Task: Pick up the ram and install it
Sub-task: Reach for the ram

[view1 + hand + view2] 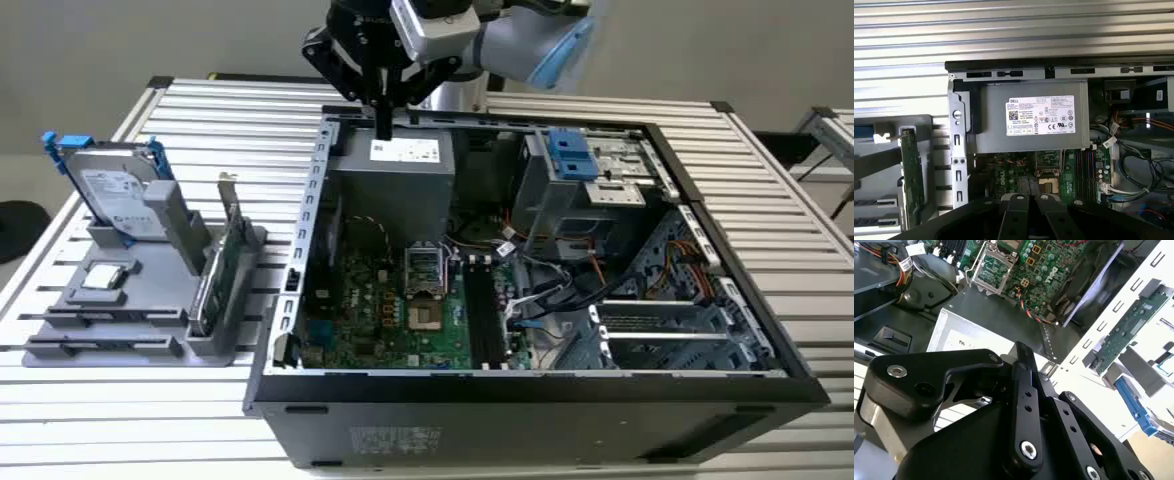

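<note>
Black gripper hangs over the rear edge of the open computer case, above the grey power supply. Jaws drawn together. Thin dark strip at their tips in the second wrist view; cannot tell whether it is the ram.

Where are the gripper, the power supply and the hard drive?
gripper (pixel 384 132): exterior view, between its fingertips.
power supply (pixel 394 195): exterior view, grey upper face.
hard drive (pixel 115 198): exterior view, labelled face.
</note>
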Controlling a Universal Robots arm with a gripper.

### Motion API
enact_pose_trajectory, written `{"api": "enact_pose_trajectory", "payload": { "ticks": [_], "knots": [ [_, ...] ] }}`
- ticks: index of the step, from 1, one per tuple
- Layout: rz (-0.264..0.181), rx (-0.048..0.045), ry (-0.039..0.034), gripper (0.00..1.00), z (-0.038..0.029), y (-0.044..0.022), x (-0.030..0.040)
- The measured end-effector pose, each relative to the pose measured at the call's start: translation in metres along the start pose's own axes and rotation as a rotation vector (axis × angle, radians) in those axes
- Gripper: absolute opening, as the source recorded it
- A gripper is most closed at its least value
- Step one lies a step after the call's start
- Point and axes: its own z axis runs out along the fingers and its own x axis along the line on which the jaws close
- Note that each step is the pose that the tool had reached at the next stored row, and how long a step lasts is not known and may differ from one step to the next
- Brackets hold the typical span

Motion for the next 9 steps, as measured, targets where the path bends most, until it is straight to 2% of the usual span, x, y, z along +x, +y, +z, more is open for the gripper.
{"api": "enact_pose_trajectory", "payload": {
  "ticks": [9],
  "knots": [
    [0.000,0.0000,0.0000,0.00,0.0000,0.0000,0.0000]
  ]
}}
